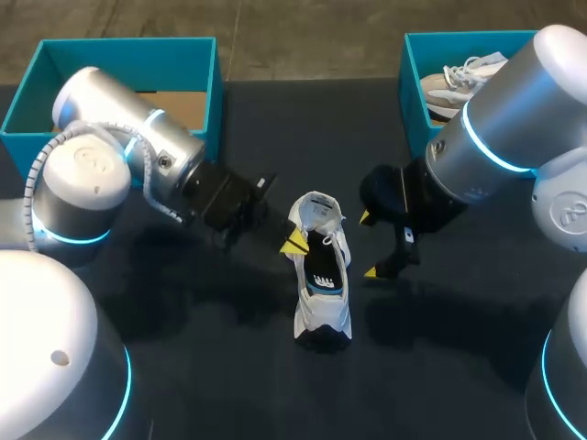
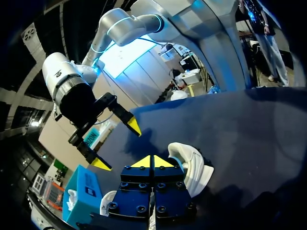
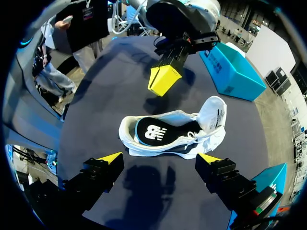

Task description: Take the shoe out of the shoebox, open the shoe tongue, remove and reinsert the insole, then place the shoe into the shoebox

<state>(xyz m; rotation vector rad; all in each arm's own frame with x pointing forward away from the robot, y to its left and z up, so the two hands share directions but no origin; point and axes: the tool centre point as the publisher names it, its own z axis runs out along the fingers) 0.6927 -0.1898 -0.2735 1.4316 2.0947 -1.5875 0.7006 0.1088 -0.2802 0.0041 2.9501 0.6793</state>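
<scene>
Shoe (image 1: 323,275) is lying on the table (image 1: 220,367); left gripper (image 1: 293,242) is hovering just beside it, fingers together, right gripper (image 1: 368,245) opposite, fingers apart

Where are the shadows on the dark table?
Head view: soft dark patches on the table beside the shoe, near the left arm and the right arm. Right wrist view: a dark shadow lies between the right pincer fingers, just short of the shoe. Left wrist view: a darker patch near the right pincer.
</scene>
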